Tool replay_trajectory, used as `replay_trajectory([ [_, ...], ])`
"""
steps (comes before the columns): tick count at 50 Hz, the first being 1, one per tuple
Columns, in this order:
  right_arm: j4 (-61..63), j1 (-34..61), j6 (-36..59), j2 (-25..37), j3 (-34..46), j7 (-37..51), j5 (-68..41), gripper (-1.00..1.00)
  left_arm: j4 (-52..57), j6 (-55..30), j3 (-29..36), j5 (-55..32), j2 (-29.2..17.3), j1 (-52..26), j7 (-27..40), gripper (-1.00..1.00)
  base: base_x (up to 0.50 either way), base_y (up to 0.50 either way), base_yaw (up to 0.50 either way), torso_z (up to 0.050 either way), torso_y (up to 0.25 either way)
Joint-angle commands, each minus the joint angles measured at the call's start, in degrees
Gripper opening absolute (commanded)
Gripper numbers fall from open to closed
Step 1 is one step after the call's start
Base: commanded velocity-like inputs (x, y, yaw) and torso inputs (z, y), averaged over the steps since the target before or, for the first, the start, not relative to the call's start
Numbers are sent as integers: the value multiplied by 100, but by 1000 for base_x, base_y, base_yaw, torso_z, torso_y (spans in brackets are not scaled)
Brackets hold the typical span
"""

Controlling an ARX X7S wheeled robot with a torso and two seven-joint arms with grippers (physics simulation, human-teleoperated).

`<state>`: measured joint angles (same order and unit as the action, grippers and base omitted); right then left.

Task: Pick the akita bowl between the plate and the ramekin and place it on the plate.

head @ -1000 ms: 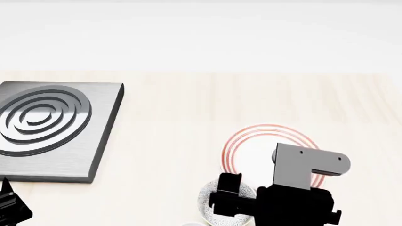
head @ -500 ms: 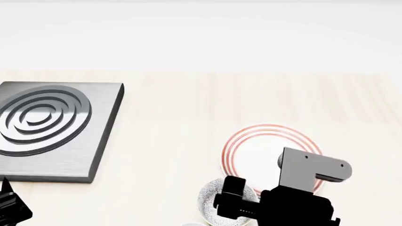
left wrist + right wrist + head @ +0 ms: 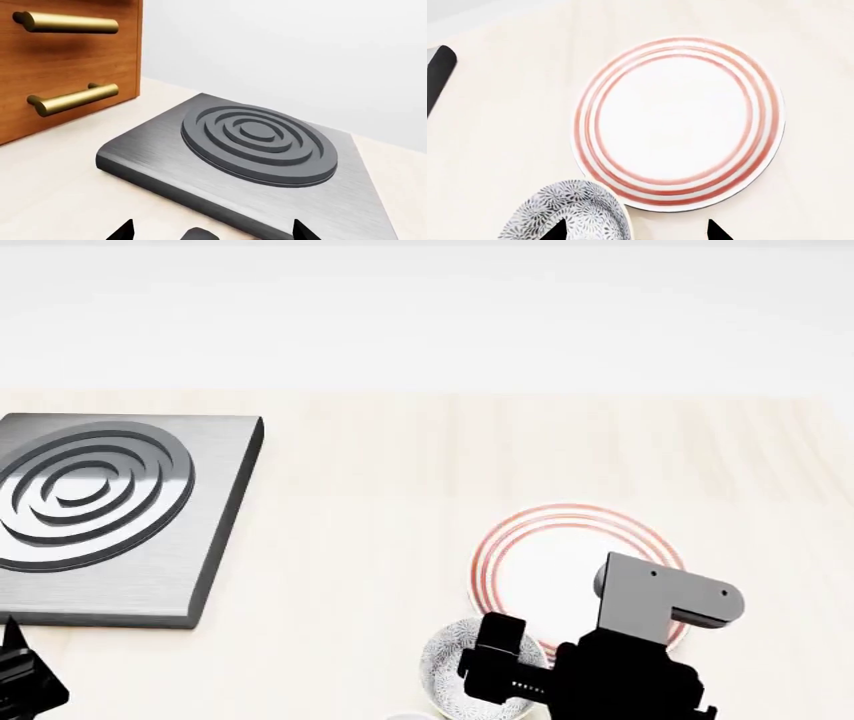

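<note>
Head view shows the right gripper (image 3: 501,660) low over the bowl (image 3: 451,665), which sits on the bench (image 3: 360,540) just beside the plate (image 3: 547,550), not yet lifted. Its jaws look spread, one tip over the bowl's rim, likely so a pinch on the wall can follow. The left gripper (image 3: 210,231) idles open near the burner (image 3: 257,137), clear of the work.

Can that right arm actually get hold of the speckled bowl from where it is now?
Probably yes. The right gripper hangs with open jaws right by the speckled bowl, one tip over its rim. Nothing lies between them, and the plate beside it leaves room.
</note>
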<state>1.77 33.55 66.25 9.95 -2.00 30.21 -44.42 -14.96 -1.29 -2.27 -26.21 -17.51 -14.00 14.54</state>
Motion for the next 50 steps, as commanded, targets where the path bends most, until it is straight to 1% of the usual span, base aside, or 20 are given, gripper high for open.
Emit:
replay_trajectory([
  [1, -346, 94, -64, 18, 38, -93, -9, 100, -86, 53, 14, 2, 4, -29, -18, 100, 0, 0, 0, 0, 0],
  [34, -707, 86, -52, 62, 51, -209, -212, 100, -92, 76, 55, -15, -15, -25, 15, 100, 0, 0, 0, 0, 0],
  [50, -957, 25, -230, 87, 81, -357, -228, 100, -63, 56, 72, -31, -29, -26, 47, 100, 0, 0, 0, 0, 0],
])
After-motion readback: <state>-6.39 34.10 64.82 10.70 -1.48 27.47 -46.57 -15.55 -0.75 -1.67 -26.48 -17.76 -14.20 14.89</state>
